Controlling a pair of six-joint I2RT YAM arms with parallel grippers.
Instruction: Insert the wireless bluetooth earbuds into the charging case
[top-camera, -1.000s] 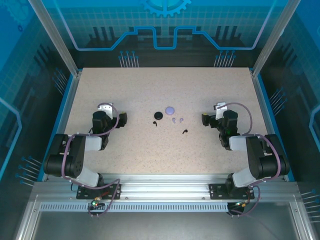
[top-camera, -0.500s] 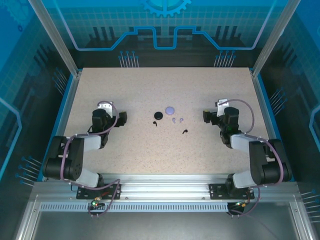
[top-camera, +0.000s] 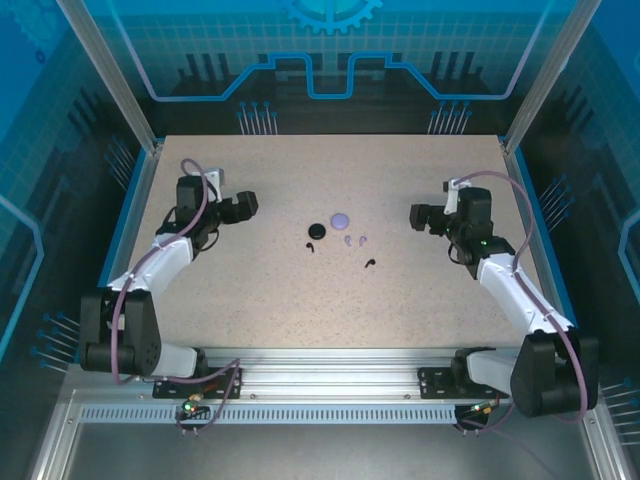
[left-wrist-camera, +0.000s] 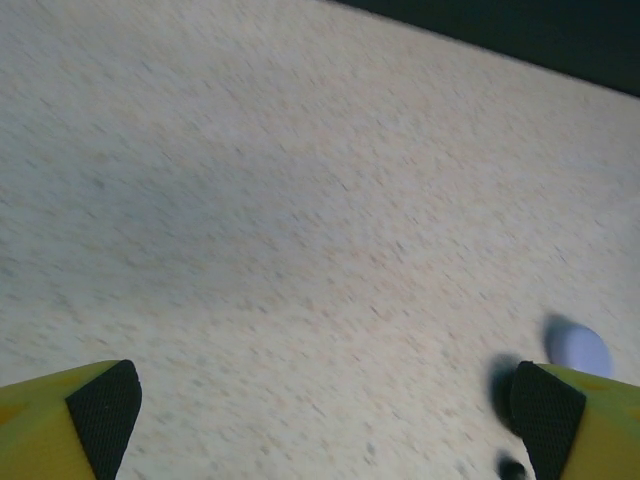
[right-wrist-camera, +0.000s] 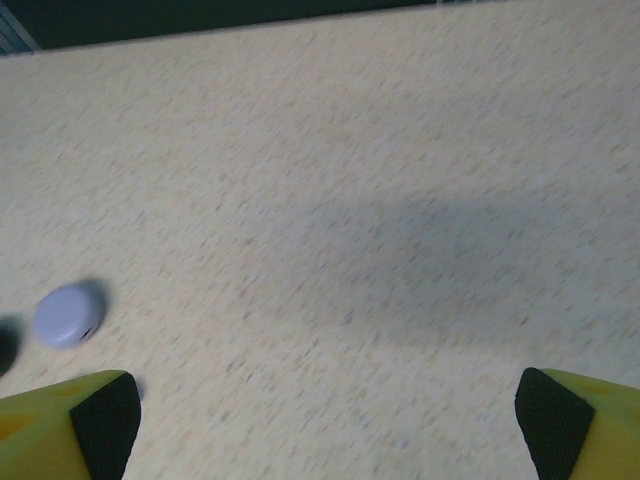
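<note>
The left jaws stand wide apart with nothing between them; in the left wrist view their black pads (left-wrist-camera: 105, 400) sit at the two lower corners over the bare speckled desk (left-wrist-camera: 300, 200); the round lilac case (left-wrist-camera: 580, 350) lies just beyond the right-hand pad, and a small dark thing (left-wrist-camera: 512, 467) beside that pad is too blurred to name. The right jaws are spread just as wide and hold nothing; in the right wrist view the lilac case (right-wrist-camera: 68, 315) lies on the desk ahead of the left-hand pad. From above, each pair of jaws faces inward toward the middle of the desk, well apart from the things there; the left arm (top-camera: 160, 262) reaches up the left side and the right arm (top-camera: 512, 288) up the right side. Between them the black case (top-camera: 317, 230) and the lilac case lie near each other without touching; the two lilac earbuds (top-camera: 349, 241) lie side by side just on the near side of the lilac case; one black earbud (top-camera: 311, 245) lies just beside the black case; the other black earbud (top-camera: 371, 263) lies a little nearer and to the right; all four rest on the desk, outside the cases.
</note>
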